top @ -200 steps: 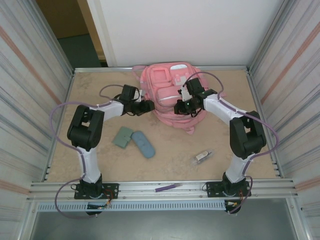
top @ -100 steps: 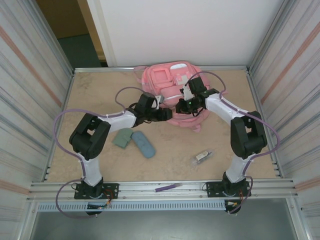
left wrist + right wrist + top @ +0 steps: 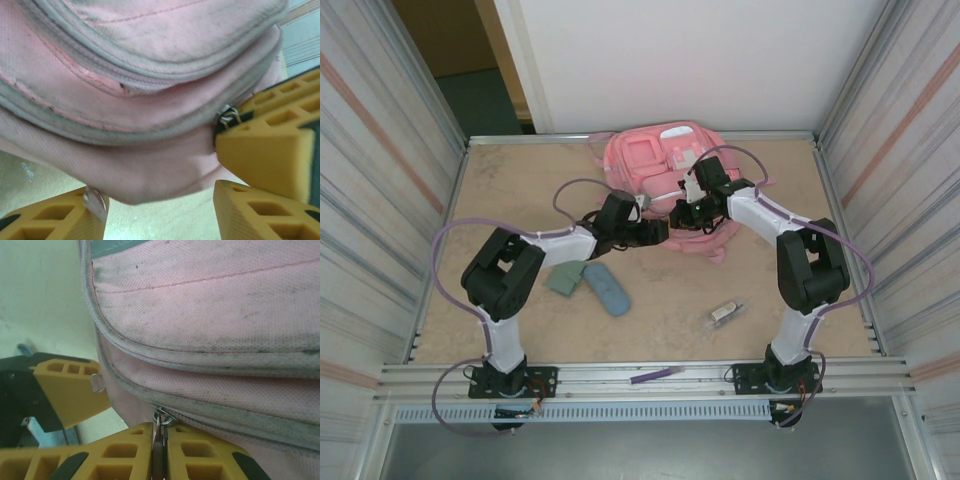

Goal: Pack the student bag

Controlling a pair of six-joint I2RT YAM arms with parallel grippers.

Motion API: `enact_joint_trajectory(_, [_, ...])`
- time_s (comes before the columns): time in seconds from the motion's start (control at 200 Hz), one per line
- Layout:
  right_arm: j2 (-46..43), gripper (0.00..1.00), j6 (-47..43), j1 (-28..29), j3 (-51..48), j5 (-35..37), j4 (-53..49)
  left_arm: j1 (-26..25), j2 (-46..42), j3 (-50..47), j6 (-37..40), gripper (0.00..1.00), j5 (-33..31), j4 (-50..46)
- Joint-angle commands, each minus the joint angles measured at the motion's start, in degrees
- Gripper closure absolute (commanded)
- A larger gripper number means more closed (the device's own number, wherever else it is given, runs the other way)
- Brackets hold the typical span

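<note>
1. Right fingers (image 3: pixel 125 452) are pinched tight on the bag's little metal zip pull (image 3: pixel 160 419), so the right gripper (image 3: pixel 159 450) is nearly closed on it with a small gap showing.
2. The left gripper (image 3: pixel 157 202) has its jaws about half apart, straddling the bag's near bottom edge. Fabric bulges between them, but it's hard to tell if they're pressing on it.
3. The bag (image 3: pixel 642 160) lies front pockets up at the far middle of the table (image 3: pixel 510 180), by the back edge. Both grippers sit at its near edge, just beside each other.
4. Handling guess: the bag is soft, floppy fabric and looks slumped and fairly light. It's not fragile, but it will probably bunch up or slide if someone tugs the zip with nothing holding it.
5. Where to grab: the pull is the right spot for the zip. The seam or edge right next to it looks best for the other gripper to hold the fabric taut.
6. Count: one bag, at least two grey zip lines in the wrist views, and one pull in a grip.
7. Loose stuff, four bits:
   - one green case (image 3: pixel 563 277)
   - one blue pouch (image 3: pixel 607 288) right beside the case
   - one small pale thing (image 3: pixel 725 312) off to the right, too small to tell
   - one purple stick (image 3: pixel 655 376) on the front rail
</note>
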Motion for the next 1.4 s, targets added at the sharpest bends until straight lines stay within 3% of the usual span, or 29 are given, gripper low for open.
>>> enact_joint_trajectory(0.0, [-1.36,0.89,1.09,0.37,-2.29,-1.07,4.77,-1.7,-7.13,-0.32,4.94,0.4,-0.84,0.57])
enact_joint_trajectory(0.165, [-5.91,0.89,-0.21,-1.24,-4.7,-0.56,3.47,5.32,-10.44,-0.7,6.03,0.38,-7.77,-9.54])
enact_joint_trajectory(0.406, [-8.62,0.89,-1.52,-1.84,-6.96,0.25,2.4,15.75,-4.49,5.59,5.25,0.38,-7.34,-13.22])
enact_joint_trajectory(0.516, [-9.13,0.9,-1.43,-1.76,-7.81,0.16,3.2,17.05,2.65,12.77,4.28,0.37,-6.61,-14.78])
enact_joint_trajectory(0.747, [-11.15,0.9,-2.82,-1.97,-8.6,1.27,1.89,18.18,15.25,21.44,-1.81,0.38,-3.93,-6.25])
enact_joint_trajectory(0.817, [-11.02,0.9,-2.89,-2.53,-8.35,1.77,0.95,18.33,18.06,23.69,-4.62,0.46,-3.24,-5.86])
enact_joint_trajectory(0.927, [-11.22,0.89,-1.98,-3.04,-8.45,1.1,1.46,18.32,19.87,23.54,-7.06,0.81,-2.11,-2.79])
enact_joint_trajectory(0.992, [-10.89,0.89,-1.95,-3.37,-8.35,1.14,2.02,18.33,18.85,21.11,-6.87,0.92,-1.84,-0.35])
enact_joint_trajectory(1.082, [-9.73,0.89,-1.61,-4.14,-7.04,0.36,1.57,18.29,15.92,16.01,-6.56,1.0,-2.2,3.0])
enact_joint_trajectory(1.243, [-7.82,0.89,-0.87,-5.76,-6.28,-0.9,3.63,17.93,9.28,8.39,-3.05,1.0,0.03,3.95])
enact_joint_trajectory(1.393, [-4.82,0.9,0.15,-6.45,-4.03,-2.13,3.91,15.39,3.64,1.09,-4.77,1.0,0.31,4.62])
